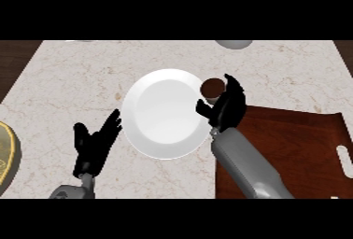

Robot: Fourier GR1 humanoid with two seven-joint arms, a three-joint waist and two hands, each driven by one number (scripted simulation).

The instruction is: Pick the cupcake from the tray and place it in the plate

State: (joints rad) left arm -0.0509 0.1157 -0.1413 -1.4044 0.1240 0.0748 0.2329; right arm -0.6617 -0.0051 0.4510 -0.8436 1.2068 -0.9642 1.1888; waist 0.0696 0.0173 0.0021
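Already the cupcake (212, 87) was off the tray (289, 140) and up in the right hand (225, 108), whose fingers curled round its lower part so that only the dark brown top showed. It hung at the right rim of the white plate (165, 112), at the edge and not yet over the middle. So the pick looked done, and what remained was the short carry inward, the lowering and the release. The wooden tray lay below and to the right, under the grey forearm. At lower left the left hand (96, 140) rested on the counter (76, 79) with fingers straight and apart, holding nothing, just beside the plate's left rim.
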